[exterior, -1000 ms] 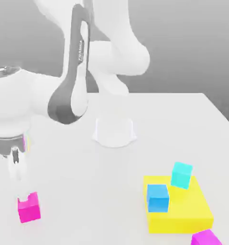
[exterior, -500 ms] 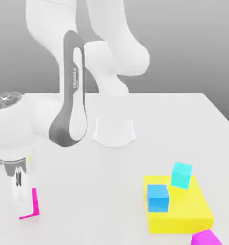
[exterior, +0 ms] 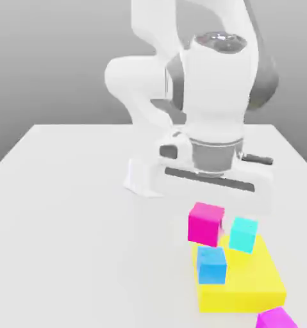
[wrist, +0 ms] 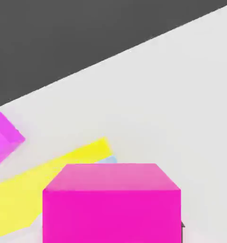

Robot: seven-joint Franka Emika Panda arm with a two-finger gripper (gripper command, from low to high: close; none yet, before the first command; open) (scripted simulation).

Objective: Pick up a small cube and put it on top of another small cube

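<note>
arm bent | hand [exterior: 213, 182] level, above tabletop | tool [exterior: 213, 221] pointing down, closed on its load

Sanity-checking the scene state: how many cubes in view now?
4: hot-pink held at the gripper; blue and teal on the yellow block; violet at the exterior view's bottom edge. Others may be hidden.

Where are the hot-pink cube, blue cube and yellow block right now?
Hot-pink cube [exterior: 204, 225]: exterior view, on its front face.
Blue cube [exterior: 212, 271]: exterior view, on its front face.
Yellow block [exterior: 242, 300]: exterior view, on its front side.
</note>
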